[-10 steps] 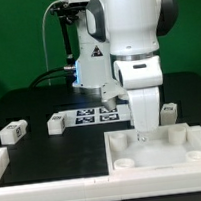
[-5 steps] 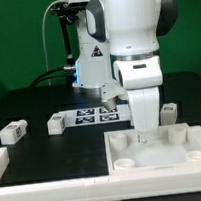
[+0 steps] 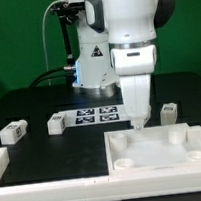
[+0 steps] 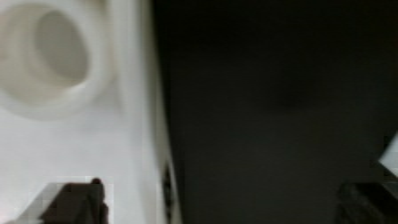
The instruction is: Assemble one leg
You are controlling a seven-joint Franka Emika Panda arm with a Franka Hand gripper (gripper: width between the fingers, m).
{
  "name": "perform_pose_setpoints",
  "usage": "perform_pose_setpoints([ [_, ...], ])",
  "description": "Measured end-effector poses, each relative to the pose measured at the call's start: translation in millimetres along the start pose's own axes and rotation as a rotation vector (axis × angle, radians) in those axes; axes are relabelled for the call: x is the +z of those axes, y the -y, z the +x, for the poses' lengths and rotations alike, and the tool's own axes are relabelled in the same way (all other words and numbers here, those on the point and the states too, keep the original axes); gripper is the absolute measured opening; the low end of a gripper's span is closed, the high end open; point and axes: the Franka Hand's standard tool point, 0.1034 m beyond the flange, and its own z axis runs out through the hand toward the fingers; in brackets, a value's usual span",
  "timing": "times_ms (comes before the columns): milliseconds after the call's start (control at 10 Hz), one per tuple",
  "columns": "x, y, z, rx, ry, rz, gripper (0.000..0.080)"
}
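Gripper [image 3: 138,127] over rear edge of board [image 3: 160,155]; jaws wide, empty. Nearest leg [image 3: 169,110] off board's rear corner, toward the exterior view's right of jaws. Leg axis unclear.

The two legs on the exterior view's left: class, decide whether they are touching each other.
Apart. The exterior view shows a strip of bare black table between the leftmost leg and the neighbouring leg.
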Motion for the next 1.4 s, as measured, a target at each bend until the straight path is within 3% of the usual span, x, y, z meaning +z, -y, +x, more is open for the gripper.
perform_pose_setpoints([
  [200,-13.2,15.3,-0.8,0.068,0.009,-0.009,0.0649],
  [500,-11.1,15.9,-0.8,0.124,0.007,-0.004,0.0649],
  [900,-11.0,16.5,0.8,0.471,0.000,0.000,0.0649],
  [1200,-9.5,25.1,7.7,0.919,-0.051,-0.005,0.0649],
  [1400,-10.0,30.2,20.8,1.231,-0.065,0.015,0.0649],
])
